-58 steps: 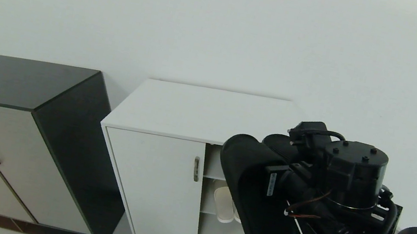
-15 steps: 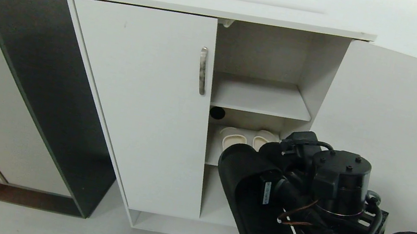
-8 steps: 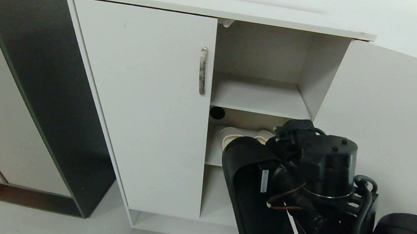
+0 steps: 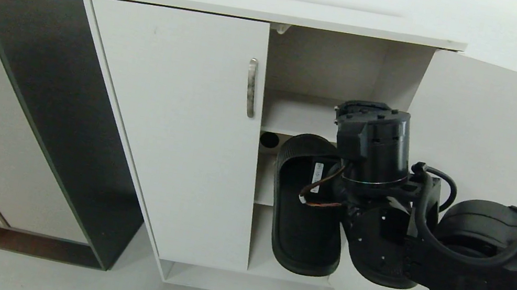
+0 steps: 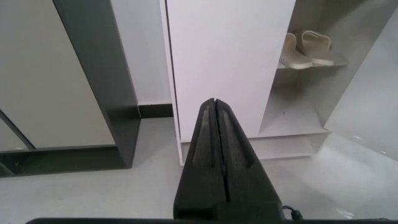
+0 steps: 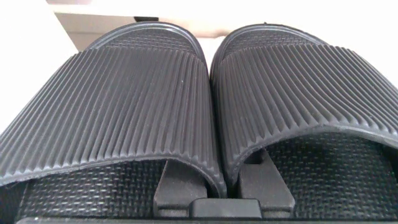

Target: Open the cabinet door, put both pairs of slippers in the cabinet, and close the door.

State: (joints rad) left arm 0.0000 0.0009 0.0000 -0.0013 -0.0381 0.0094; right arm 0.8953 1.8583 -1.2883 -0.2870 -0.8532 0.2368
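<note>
My right gripper (image 4: pixel 340 207) is shut on a pair of black slippers (image 4: pixel 305 212), held side by side by their inner edges in front of the open right half of the white cabinet (image 4: pixel 272 9). The toes point up toward the middle shelf and the heels hang by the lowest compartment. In the right wrist view the ribbed straps of the black slippers (image 6: pixel 118 106) arch over my right gripper (image 6: pixel 217 186). A pair of white slippers (image 5: pixel 308 50) lies on the middle shelf. My left gripper (image 5: pixel 214 106) is shut and empty, low and facing the cabinet's closed left door (image 5: pixel 224 62).
The right door (image 4: pixel 491 154) stands swung wide open beside my right arm. The left door (image 4: pixel 171 124) with its metal handle (image 4: pixel 249 87) is closed. A dark cabinet (image 4: pixel 49 92) stands close on the left. The top shelf (image 4: pixel 306 116) is bare, and light floor (image 5: pixel 143 180) lies in front.
The view has come closer to the cabinet since the earliest frame. In the last second my right arm rose and pushed the black slippers toward the opening, now covering the white pair.
</note>
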